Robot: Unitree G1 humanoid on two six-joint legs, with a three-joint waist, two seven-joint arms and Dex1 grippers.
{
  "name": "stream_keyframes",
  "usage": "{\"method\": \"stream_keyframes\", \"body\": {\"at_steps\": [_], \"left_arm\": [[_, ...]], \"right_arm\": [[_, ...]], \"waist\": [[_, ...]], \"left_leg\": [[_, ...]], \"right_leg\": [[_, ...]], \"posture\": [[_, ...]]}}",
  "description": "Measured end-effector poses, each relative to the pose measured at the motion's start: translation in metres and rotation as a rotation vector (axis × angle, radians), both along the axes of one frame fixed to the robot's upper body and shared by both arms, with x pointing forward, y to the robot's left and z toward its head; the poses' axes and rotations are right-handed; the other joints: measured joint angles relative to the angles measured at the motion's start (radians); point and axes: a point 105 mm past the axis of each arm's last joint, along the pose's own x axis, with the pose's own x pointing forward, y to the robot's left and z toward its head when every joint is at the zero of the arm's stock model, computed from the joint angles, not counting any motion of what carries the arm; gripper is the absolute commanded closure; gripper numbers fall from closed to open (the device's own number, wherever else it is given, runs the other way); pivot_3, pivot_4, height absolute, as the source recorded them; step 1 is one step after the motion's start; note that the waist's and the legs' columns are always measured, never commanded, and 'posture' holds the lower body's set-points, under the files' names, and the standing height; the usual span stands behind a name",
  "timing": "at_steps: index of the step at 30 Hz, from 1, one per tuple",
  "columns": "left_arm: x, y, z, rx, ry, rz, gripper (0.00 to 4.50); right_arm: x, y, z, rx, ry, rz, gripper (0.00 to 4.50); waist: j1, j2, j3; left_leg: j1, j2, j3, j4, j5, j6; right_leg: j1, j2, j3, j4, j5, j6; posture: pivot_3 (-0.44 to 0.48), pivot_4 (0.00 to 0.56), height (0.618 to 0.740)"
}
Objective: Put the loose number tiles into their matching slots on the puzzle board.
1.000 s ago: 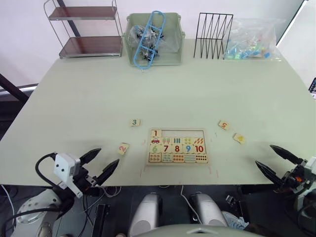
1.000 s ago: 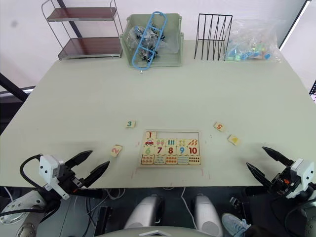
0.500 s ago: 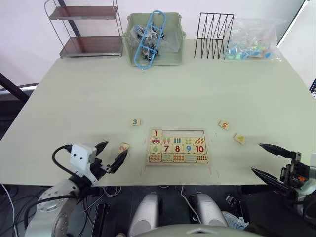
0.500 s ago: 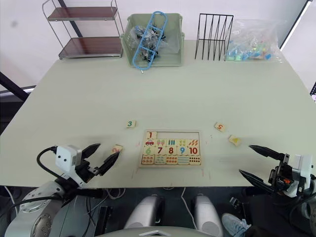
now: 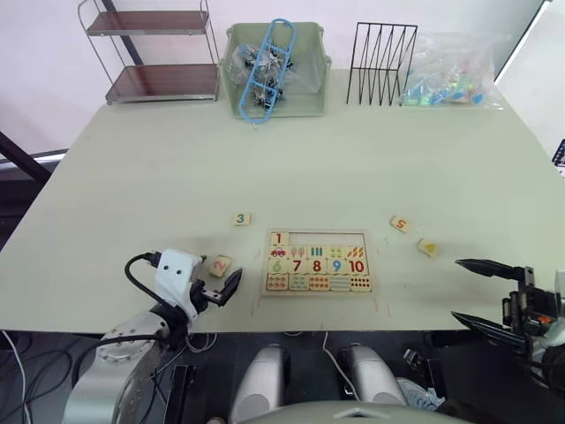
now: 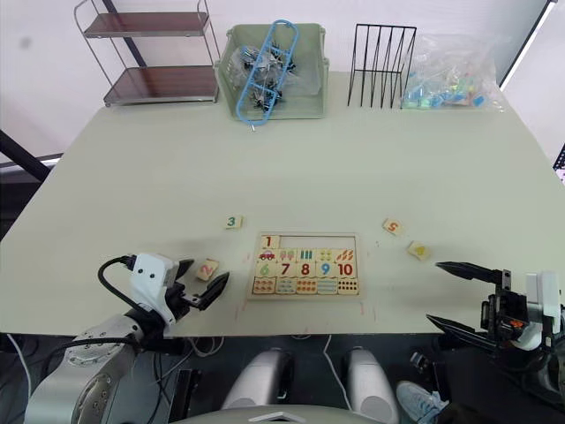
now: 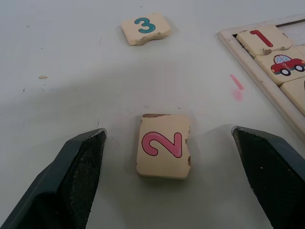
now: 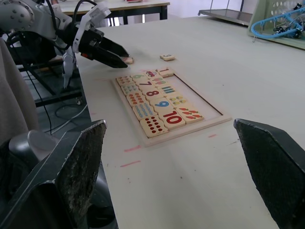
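We see the table (image 5: 177, 168) with the puzzle board (image 5: 319, 261) lying near its front edge, within reach of both arms. At the back edge, toward twelve o'clock, a small shelf (image 5: 154, 53), a green basket (image 5: 313, 104), a wire rack (image 5: 380, 64) and a bag (image 5: 455, 69) stand well apart from the work, so we judge them no part of it.

On the board the 1 tile (image 5: 279, 238) already sits in the first slot; the rest of the row of slots (image 5: 327, 238) lies bare, waiting for four tiles. The 3 tile (image 5: 242, 219) rests at about ten o'clock from the board, the 5 tile (image 5: 400, 224) at about two o'clock, and a yellow tile (image 5: 428, 248), its digit unreadable, just past it at three.

Our left gripper (image 7: 169, 157) sits low with fingers (image 7: 78, 181) spread apart on either side of the 2 tile (image 7: 163, 145), which lies flat at nine o'clock from the board; we judge it lined up to close on that tile. Our right gripper (image 5: 484, 291) waits with fingers wide apart at four o'clock from the board, holding nothing, near the tiles on its side
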Motion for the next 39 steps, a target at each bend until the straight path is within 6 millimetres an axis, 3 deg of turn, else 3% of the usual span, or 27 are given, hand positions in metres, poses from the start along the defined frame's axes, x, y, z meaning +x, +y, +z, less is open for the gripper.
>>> {"method": "stream_keyframes", "body": {"at_steps": [17,20,26,34,39], "left_arm": [[-0.0051,-0.0014,-0.0002,0.025,0.04,-0.014,0.02],[-0.0037,-0.0002,-0.0004,0.031,0.04,-0.019,0.83],[-0.0034,0.0017,-0.0013,0.042,0.037,-0.026,3.56],[-0.0031,0.002,-0.0016,0.045,0.028,-0.042,3.57],[-0.0009,0.0046,0.0023,0.099,0.03,-0.152,3.57]], "right_arm": [[0.0067,-0.0015,0.003,0.007,-0.012,-0.004,0.0],[0.0054,-0.0027,0.0008,0.008,-0.003,-0.004,0.0],[0.0041,-0.0035,-0.0014,0.011,0.006,-0.008,0.0],[0.0019,-0.0018,-0.0023,0.013,0.009,-0.019,0.0],[0.0026,0.0005,-0.0035,0.035,0.004,-0.051,0.0]], "waist": [[0.0,0.0,0.0],[0.001,0.0,0.0],[0.002,0.0,0.0],[0.002,0.001,0.0],[0.002,0.001,0.0]], "left_leg": [[0.0,0.0,0.001,0.0,0.0,0.0],[0.0,0.0,0.001,0.0,0.0,0.0],[0.0,-0.001,0.001,0.0,0.0,0.0],[0.0,0.0,0.001,0.0,0.0,0.0],[0.0,0.0,0.0,0.0,0.0,0.0]], "right_leg": [[0.0,0.0,0.0,0.0,0.0,-0.001],[0.0,0.0,0.0,0.0,0.0,-0.001],[0.0,0.0,0.0,0.0,0.0,-0.002],[0.0,-0.001,0.0,0.0,-0.001,-0.003],[0.0,-0.001,0.0,0.0,-0.001,-0.003]], "posture": [[0.0,0.15,0.739],[0.0,0.15,0.739],[0.0,0.15,0.739],[0.0,0.15,0.739],[0.0,0.15,0.739]]}}
